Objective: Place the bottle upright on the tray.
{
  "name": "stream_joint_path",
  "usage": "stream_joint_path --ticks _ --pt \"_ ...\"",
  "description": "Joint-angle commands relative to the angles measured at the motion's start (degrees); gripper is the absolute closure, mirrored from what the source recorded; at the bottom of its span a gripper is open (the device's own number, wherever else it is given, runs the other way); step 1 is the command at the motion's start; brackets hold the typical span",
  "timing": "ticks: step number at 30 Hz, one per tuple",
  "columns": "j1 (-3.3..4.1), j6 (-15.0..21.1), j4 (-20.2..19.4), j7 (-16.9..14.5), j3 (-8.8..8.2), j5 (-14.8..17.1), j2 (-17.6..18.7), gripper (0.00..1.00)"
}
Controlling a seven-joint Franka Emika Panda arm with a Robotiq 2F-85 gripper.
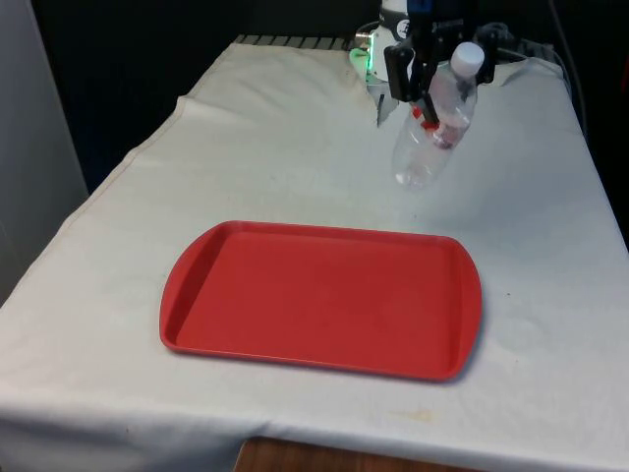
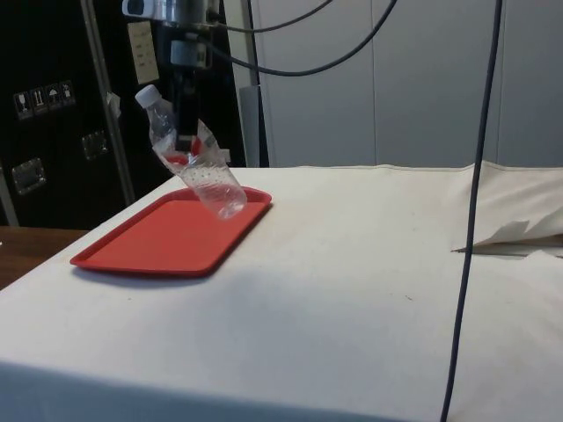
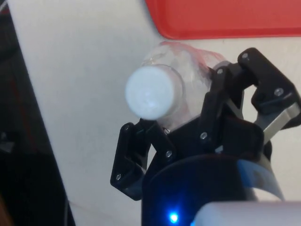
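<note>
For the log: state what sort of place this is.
Probably a robot lab or test bench, not a home: a table under a white cloth, cables hanging overhead, and a gripper holding a bottle above it, near a tray.

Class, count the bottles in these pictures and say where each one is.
1. The clear plastic bottle hangs tilted in the gripper, above the white cloth beyond the red tray.

A clear plastic bottle (image 1: 432,123) with a white cap (image 3: 153,92) and a red label band hangs tilted in the air, cap uppermost, beyond the red tray (image 1: 324,295), which lies flat and bare on the cloth.
</note>
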Motion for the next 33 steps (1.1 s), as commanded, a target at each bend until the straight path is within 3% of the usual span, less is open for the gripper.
stream_joint_path --ticks 1,4,12,13,21,22,24,31,32,33 --pt "-0.23 0.7 0.5 -1.0 0.29 1.4 0.4 1.00" --pt "0.00 0.7 0.4 -1.1 -0.11 1.5 0.4 1.00" --pt "-0.23 3.4 2.2 -4.5 0.34 5.2 2.0 1.00" --pt "0.00 2.9 2.1 -3.7 -0.11 4.3 1.9 1.00" --pt "-0.34 5.6 2.3 -9.6 0.40 9.0 2.3 1.00" --pt "0.00 4.9 2.1 -8.3 -0.11 7.8 2.1 1.00" --pt "-0.40 6.0 2.3 -11.1 0.34 10.0 2.3 1.00" --pt "-0.34 7.3 2.5 -16.5 0.11 13.8 2.6 1.00" --pt "-0.06 6.6 2.3 -15.5 -0.40 12.8 2.5 1.00" --pt "-0.34 7.4 2.5 -17.1 0.11 14.2 2.6 1.00"
